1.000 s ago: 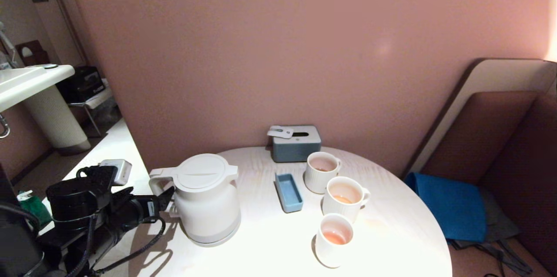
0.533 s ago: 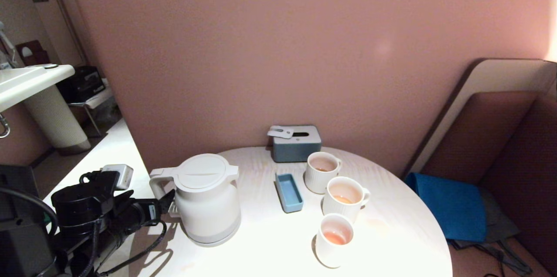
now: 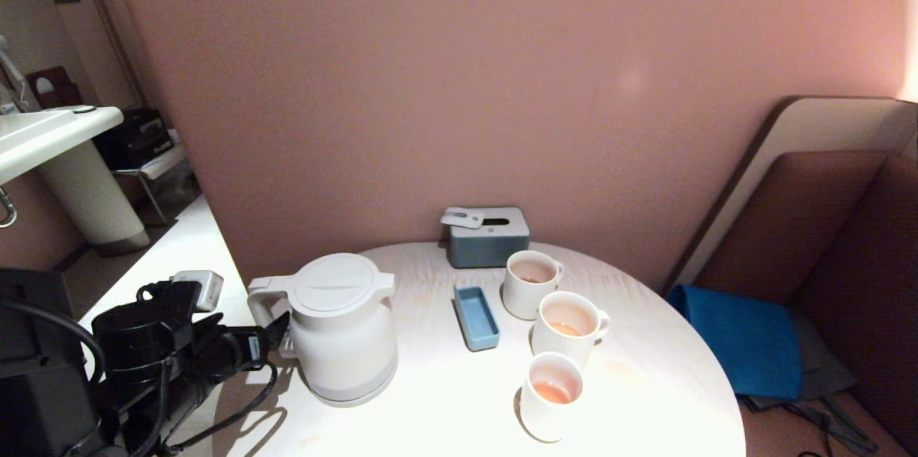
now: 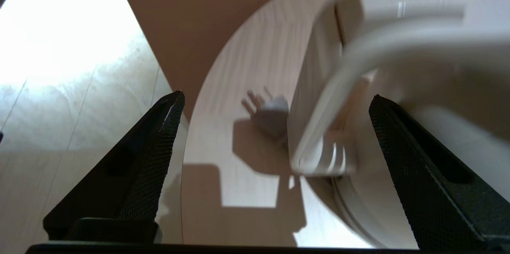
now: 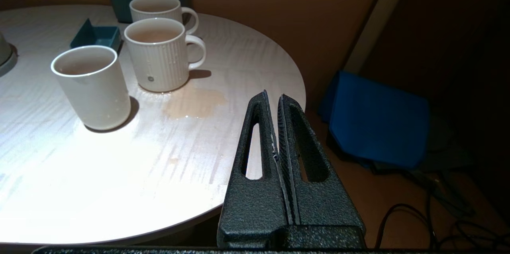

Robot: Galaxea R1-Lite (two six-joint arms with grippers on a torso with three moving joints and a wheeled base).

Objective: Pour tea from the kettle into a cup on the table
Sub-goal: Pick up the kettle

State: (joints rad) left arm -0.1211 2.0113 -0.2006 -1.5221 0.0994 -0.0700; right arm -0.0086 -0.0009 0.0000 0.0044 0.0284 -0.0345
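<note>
From the head camera, a round pale wood-grain table holds a squat white kettle on its left side, upright with its lid on. To its right sit a small blue tray, a grey-blue tissue box at the back, and three white cups in a row, each showing a little orange-red tea. The left gripper reaches in from the left, at the kettle's loop handle. From the left wrist camera, the left gripper is spread wide, its black fingers on either side of the blurred handle (not gripping it). From the right wrist camera, the right gripper is closed, fingers pressed together, low beside the table edge; a tea-coloured puddle lies by the ribbed middle cup.
</note>
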